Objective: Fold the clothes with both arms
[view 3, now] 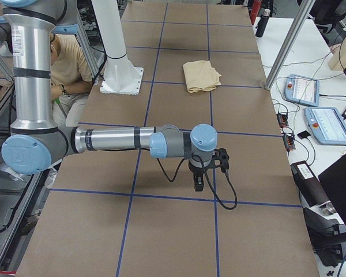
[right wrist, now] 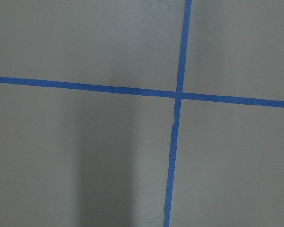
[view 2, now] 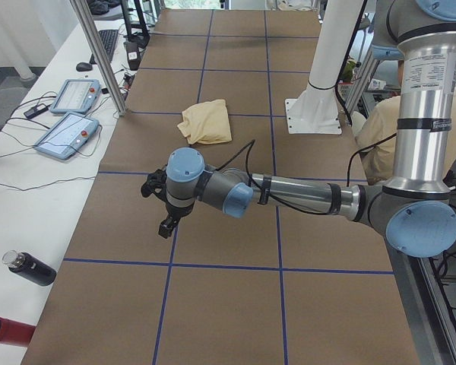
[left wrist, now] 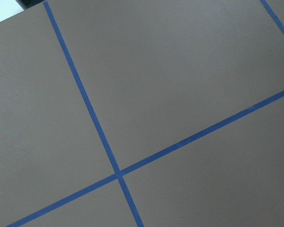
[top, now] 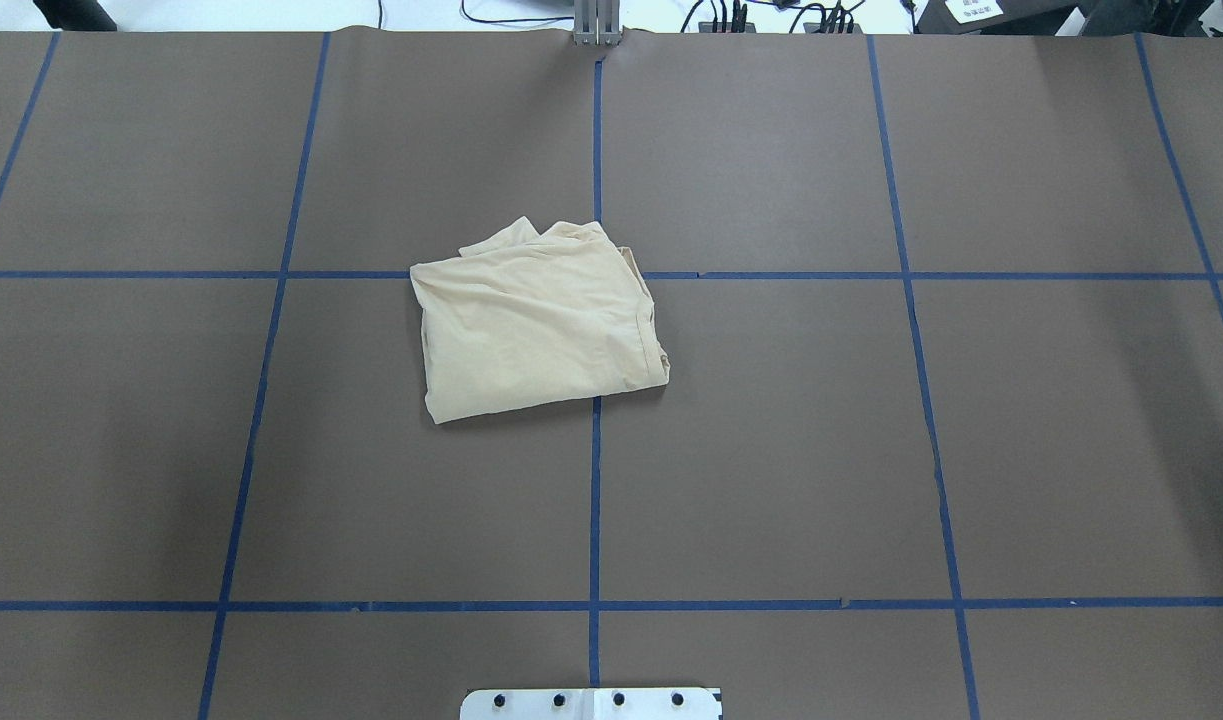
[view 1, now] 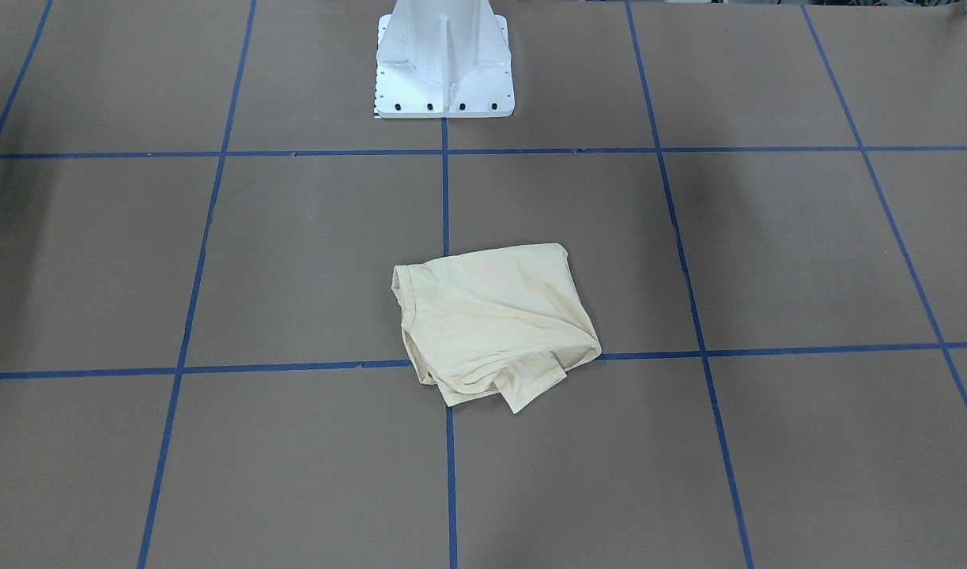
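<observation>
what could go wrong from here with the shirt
1. The pale cream-yellow folded shirt is a loose, uneven bundle with a protruding flap on the side away from the robot. A pinch there may catch only one layer and pull the fold open.
2. Both wrist views show only the brown paper table cover and blue tape, no shirt, so any reach toward it likely starts without close-up guidance.

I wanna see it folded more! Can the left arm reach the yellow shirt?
Probably yes. Only bare table lies between the left claw and the shirt, and nothing stands in the way.
</observation>
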`<state>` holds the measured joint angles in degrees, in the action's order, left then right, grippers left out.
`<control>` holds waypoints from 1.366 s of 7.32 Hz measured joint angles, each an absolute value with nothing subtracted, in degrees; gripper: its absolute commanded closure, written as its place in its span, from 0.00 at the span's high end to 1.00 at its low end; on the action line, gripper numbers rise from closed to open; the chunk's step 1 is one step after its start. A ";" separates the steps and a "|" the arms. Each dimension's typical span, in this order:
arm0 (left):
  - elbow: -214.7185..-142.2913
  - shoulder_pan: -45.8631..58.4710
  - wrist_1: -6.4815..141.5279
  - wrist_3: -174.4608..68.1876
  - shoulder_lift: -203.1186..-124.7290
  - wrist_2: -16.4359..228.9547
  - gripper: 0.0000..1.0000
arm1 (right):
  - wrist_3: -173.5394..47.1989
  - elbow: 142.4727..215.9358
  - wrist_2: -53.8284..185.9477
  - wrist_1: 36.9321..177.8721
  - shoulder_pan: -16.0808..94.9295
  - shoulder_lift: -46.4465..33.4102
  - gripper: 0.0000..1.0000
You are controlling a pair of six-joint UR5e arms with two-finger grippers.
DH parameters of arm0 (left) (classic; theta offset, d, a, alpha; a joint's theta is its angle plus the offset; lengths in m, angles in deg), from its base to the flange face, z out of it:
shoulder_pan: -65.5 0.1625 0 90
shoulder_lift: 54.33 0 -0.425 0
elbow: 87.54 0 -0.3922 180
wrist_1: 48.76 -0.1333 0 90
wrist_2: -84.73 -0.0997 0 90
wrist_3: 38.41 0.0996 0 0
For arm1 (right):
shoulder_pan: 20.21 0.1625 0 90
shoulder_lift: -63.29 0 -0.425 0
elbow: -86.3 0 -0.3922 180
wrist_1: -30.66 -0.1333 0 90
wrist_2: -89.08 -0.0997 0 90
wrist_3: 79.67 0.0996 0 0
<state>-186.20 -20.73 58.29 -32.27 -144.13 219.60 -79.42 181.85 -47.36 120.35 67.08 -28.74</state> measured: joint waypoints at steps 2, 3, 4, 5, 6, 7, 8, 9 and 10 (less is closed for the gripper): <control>-188.71 -20.75 58.25 -32.28 -142.79 221.55 1.00 | -79.11 180.62 -47.48 120.33 67.26 -28.15 1.00; -189.14 -20.74 58.40 -32.26 -142.45 222.25 1.00 | -79.03 180.63 -47.65 120.33 67.29 -28.09 1.00; -189.15 -20.72 58.43 -32.26 -142.33 222.48 1.00 | -78.99 180.73 -47.80 120.34 67.30 -28.05 1.00; -189.26 -20.72 58.39 -32.25 -142.27 222.47 1.00 | -78.98 180.72 -47.83 120.34 67.28 -27.99 1.00; -189.28 -20.73 58.34 -32.25 -142.22 222.32 1.00 | -78.97 180.70 -47.99 120.37 67.28 -27.98 1.00; -189.09 -20.77 58.31 -32.25 -142.08 222.24 1.00 | -78.97 180.64 -48.71 120.38 67.30 -28.02 1.00; -188.90 -20.78 58.34 -32.25 -141.91 222.21 1.00 | -78.99 180.48 -49.83 120.39 67.30 -28.20 1.00; -188.86 -20.76 58.41 -32.25 -141.83 222.19 1.00 | -79.02 180.43 -50.50 120.39 67.28 -28.46 1.00; -188.84 -20.74 58.45 -32.27 -141.81 222.21 1.00 | -79.05 180.47 -50.78 120.39 67.26 -28.58 1.00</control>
<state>-188.84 -20.74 58.45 -32.27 -141.81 222.21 -79.05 180.47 -50.78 120.39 67.26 -28.58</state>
